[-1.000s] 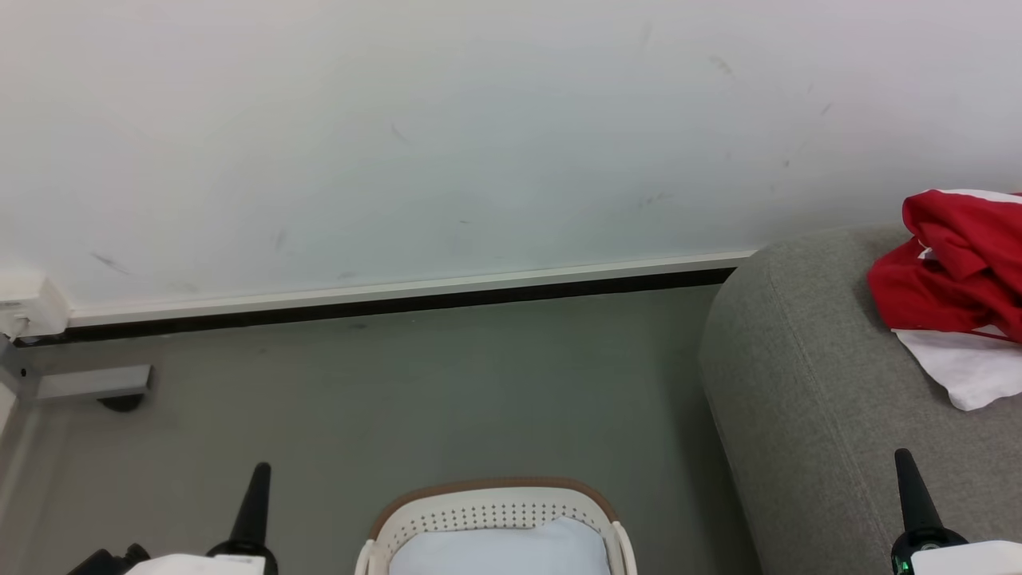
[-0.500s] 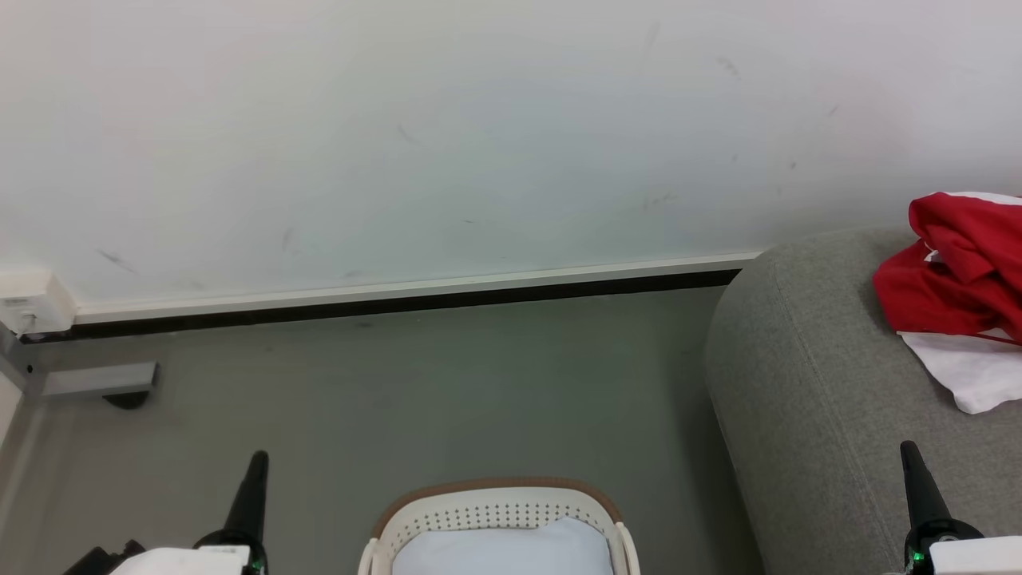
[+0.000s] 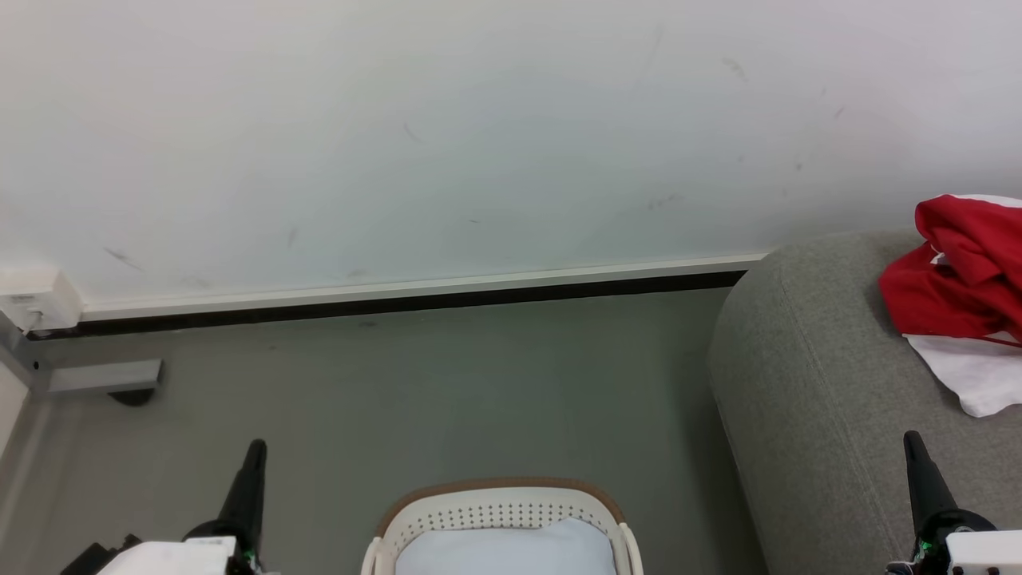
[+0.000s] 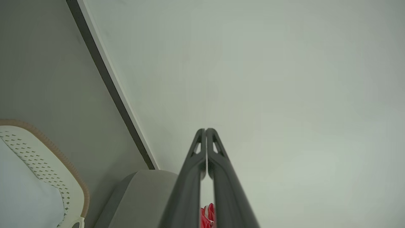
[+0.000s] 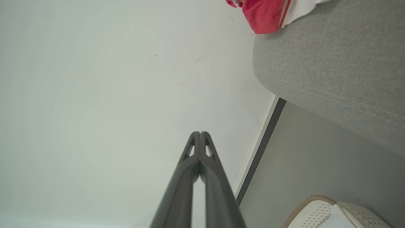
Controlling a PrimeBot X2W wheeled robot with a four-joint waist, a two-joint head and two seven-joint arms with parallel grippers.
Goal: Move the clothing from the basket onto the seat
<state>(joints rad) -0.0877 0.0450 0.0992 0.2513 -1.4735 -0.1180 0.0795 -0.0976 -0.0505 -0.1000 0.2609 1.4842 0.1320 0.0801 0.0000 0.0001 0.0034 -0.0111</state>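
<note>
While clothing (image 3: 958,275) lies near seat (image 3: 798,399) edge, basket (image 3: 495,499) on floor (image 3: 439,383), left tool (image 4: 205,129), right tool (image 5: 200,132) both pressed together

At 6 o'clock in the head view the bottom edge cuts off the basket (image 3: 499,511), and a pale sheet (image 3: 503,553) hides its inside. At 3 o'clock the clothing (image 3: 958,279) and the seat (image 3: 806,399) run past the edge, their far parts unseen.

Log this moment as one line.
left gripper shut, empty | right gripper shut, empty | clothing on seat | basket holds pale sheet
</note>
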